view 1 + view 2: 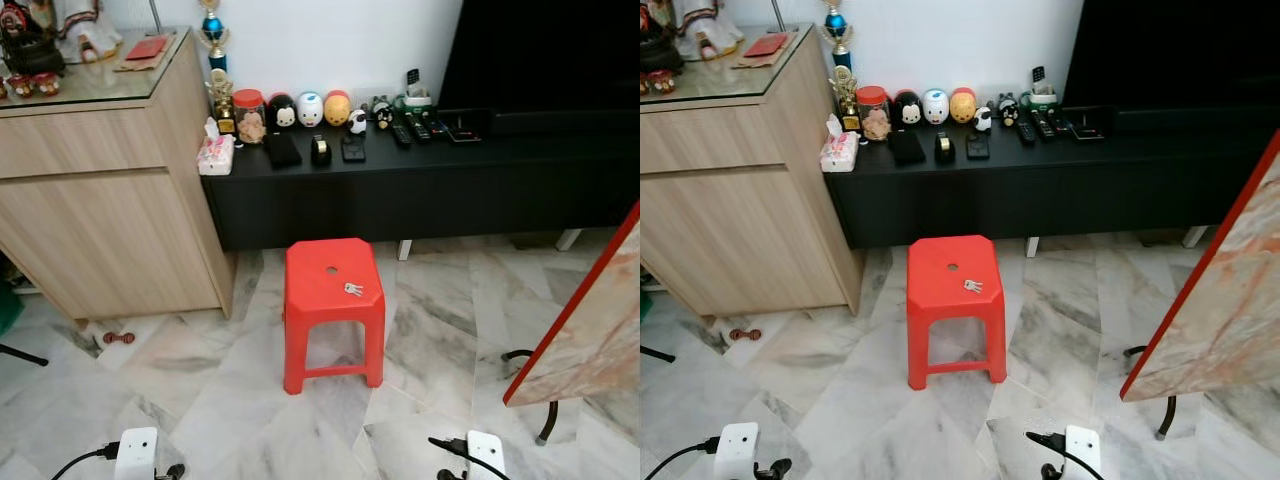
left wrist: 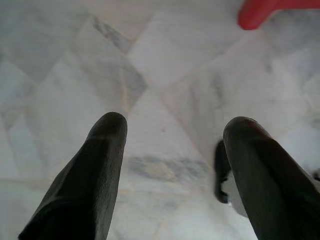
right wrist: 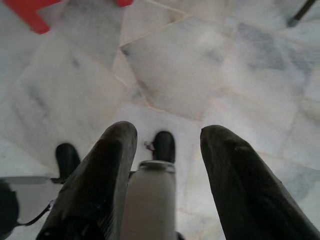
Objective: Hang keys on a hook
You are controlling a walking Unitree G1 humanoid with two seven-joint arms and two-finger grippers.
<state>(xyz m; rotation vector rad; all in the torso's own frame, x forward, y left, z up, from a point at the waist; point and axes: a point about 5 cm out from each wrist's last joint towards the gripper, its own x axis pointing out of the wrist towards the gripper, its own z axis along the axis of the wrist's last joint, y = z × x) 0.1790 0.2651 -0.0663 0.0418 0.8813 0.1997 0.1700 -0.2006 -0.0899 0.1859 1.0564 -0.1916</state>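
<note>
A small bunch of silver keys (image 1: 353, 289) lies on the seat of a red plastic stool (image 1: 330, 300), near its right edge. The stool stands on the marble floor in front of a black low console (image 1: 420, 185). Both arms hang low at my sides, their white wrists (image 1: 135, 452) (image 1: 486, 452) at the bottom of the eye views. My left gripper (image 2: 177, 122) is open over bare floor, a red stool leg (image 2: 260, 11) beyond it. My right gripper (image 3: 170, 131) is open too, holding nothing, above the floor and my own foot.
A wooden cabinet (image 1: 100, 210) stands at the left. Toy figures, remotes and a tissue pack (image 1: 215, 152) line the console. A tilted marble-patterned board with a red edge (image 1: 590, 320) leans in on the right. A small red dumbbell (image 1: 118, 338) lies by the cabinet.
</note>
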